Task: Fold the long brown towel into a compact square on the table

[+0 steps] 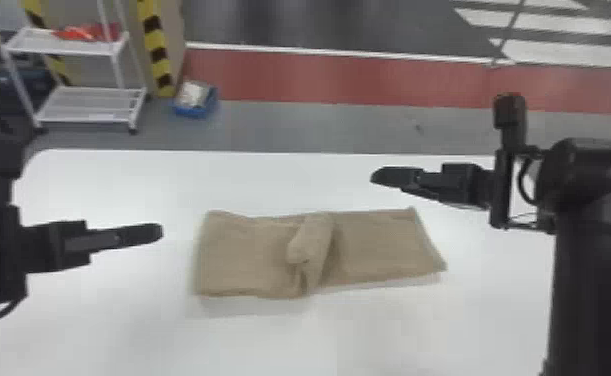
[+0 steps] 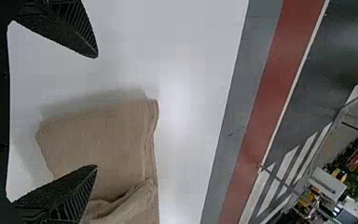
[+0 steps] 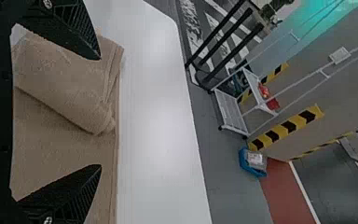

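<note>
We see the long brown cloth towel (image 1: 249, 260) lying across the middle of the smooth white worktop (image 1: 119, 175), its long sides running from our left to our right; its right part lies flat and thin, while its left part looks thicker, with layers stacked along its far edge; between the two parts a plump, rounded fold (image 1: 313, 240) stands up as a ridge, running from the towel's far edge towards its near one, with a pinched crease below its blunt end.

We have our black left gripper (image 1: 158, 231) off the towel's left end, well apart from it in the head view and pointing towards it; in the left wrist view its jaws stand wide, with nothing held between them, and one of them overlaps the view of the towel. Our black right gripper (image 1: 375, 176) hangs past the far side of the towel's right part in the head view, pointing to the left; in the right wrist view its jaws stand wide too, holding nothing, with the towel in sight behind them; we cannot tell how high either gripper is above the worktop.

Past the towel's far side, off to its left, we see a white metal shelf rack (image 1: 89, 102), a yellow-and-black striped post (image 1: 156, 52) and a blue plastic bin (image 1: 189, 111) on the floor.
</note>
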You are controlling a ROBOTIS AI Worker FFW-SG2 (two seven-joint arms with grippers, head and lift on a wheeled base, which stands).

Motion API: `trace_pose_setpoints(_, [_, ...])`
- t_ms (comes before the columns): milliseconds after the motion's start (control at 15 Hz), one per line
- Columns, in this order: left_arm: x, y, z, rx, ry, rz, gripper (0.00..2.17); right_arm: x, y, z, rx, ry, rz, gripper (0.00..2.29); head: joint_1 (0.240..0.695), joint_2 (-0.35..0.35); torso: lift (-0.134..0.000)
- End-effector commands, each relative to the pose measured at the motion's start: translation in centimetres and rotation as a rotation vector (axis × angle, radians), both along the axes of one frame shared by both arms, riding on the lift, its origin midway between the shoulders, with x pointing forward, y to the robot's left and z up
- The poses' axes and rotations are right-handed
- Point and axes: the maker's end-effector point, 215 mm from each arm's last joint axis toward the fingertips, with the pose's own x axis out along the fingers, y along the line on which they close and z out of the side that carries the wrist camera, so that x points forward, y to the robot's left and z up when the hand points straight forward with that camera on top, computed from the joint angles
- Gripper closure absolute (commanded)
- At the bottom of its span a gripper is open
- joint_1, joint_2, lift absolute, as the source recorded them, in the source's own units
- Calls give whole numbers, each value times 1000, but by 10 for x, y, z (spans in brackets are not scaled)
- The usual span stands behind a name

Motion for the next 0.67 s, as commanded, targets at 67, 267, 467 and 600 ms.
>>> trace_pose_setpoints(67, [-17,44,-8,-5,28,48,39,12,54,1,-49,6,68,49,695,59,-124])
trace_pose_setpoints(267, [-26,65,-13,5,44,61,39,19,63,-1,-84,13,76,49,695,154,-124])
trace_pose_setpoints(467, [-31,73,-13,-12,51,56,39,13,79,-11,-52,46,113,49,695,182,-124])
trace_pose_setpoints(600, [-34,82,-14,-21,57,64,39,6,83,-30,-47,91,124,49,695,207,-124])
